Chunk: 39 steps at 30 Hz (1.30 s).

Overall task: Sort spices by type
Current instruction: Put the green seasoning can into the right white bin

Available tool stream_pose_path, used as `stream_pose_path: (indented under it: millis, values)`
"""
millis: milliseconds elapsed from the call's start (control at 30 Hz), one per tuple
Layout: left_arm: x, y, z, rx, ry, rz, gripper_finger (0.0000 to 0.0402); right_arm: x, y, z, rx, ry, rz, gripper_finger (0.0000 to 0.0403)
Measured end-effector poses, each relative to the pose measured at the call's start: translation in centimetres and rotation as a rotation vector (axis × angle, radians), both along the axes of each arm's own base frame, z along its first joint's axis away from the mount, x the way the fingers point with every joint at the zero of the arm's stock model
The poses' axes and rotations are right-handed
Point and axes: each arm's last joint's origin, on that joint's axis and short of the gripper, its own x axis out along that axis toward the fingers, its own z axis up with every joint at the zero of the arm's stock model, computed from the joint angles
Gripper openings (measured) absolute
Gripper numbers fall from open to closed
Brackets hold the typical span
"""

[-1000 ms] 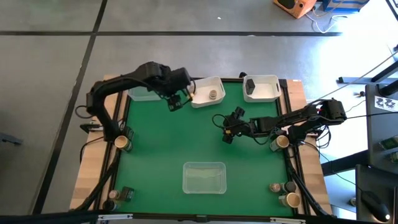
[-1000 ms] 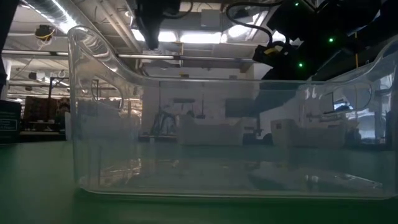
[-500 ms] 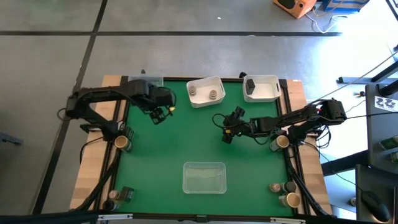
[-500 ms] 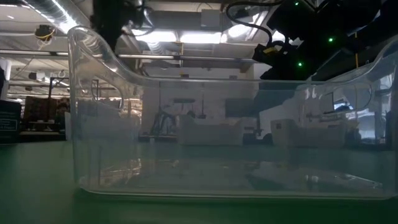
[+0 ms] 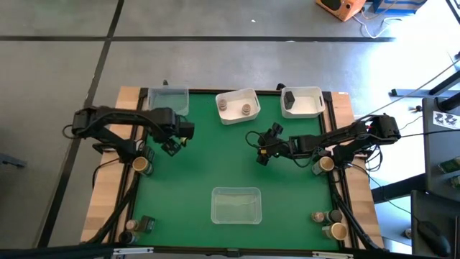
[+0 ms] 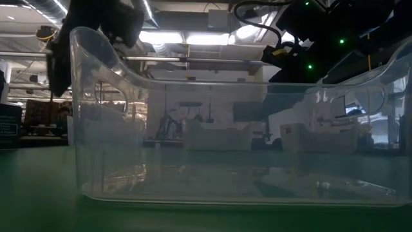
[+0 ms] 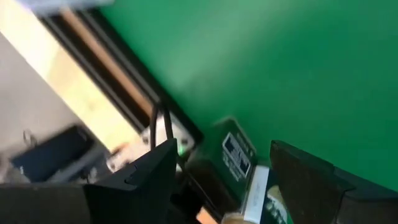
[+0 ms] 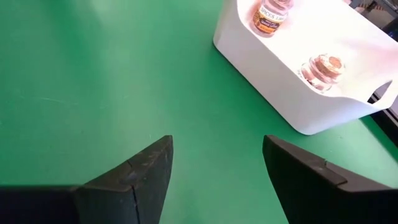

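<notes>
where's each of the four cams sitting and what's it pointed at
high view: above, looking straight down on the green table; both arms show, left pincer and right pincer empty.
low view: at table height, looking through the clear tray; dark arm parts overhead.
left wrist view: on the left arm, facing the table's edge; its two open fingers show.
right wrist view: on the right arm, facing the white tray with two jars; open fingers show.
shared: high and right wrist views both show that white tray.

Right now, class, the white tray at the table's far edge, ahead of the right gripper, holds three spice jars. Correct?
Not quite: the white tray holds two spice jars, not three. The high view shows this, as does the right wrist view, where the right gripper faces that tray with open, empty fingers.
</notes>
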Motion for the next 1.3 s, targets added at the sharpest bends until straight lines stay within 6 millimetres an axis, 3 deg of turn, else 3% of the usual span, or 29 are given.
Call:
stream_pose_path:
  millis: [1000,1300]
  values:
    - [-3.0,-1.3,-5.2,-0.181,0.146,0.131,0.0241,0.1,0.0,0.2,0.001,-0.022,0.001,0.025]
    - [-2.6,-1.3,-5.0,-0.204,0.116,0.109,0.0241,0.1,0.0,0.2,0.001,-0.024,0.001,0.025]
